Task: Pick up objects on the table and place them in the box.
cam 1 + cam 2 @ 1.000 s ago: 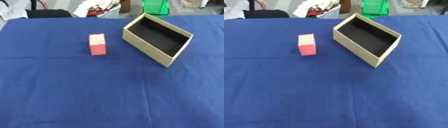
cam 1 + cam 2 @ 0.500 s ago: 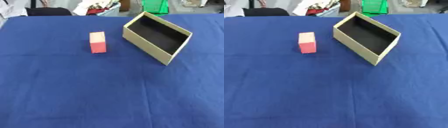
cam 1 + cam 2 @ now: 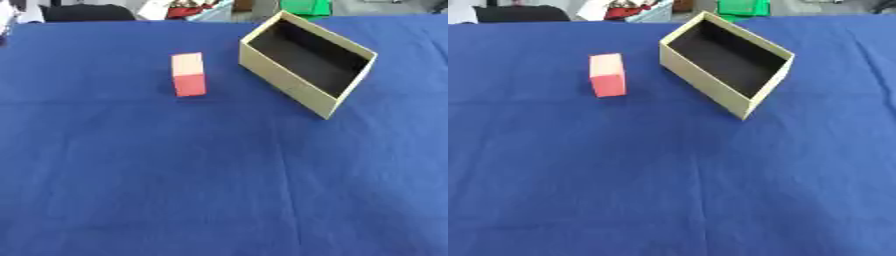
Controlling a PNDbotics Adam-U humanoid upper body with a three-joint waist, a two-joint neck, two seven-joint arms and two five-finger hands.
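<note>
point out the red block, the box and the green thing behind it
red block [image 3: 189, 75], left eye view, top face
box [image 3: 286, 82], left eye view, near outer wall
green thing [image 3: 743, 7], right eye view, front face

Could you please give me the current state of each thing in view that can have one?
Small red rectangular block: lying on the blue cloth, left of the box and apart from it, not yet picked up.
Beige cardboard box with dark inside: open at the top, set askew, with nothing visible inside.
Blue tablecloth: spread flat, with faint creases.
Robot's hands: neither shows in either view.
</note>
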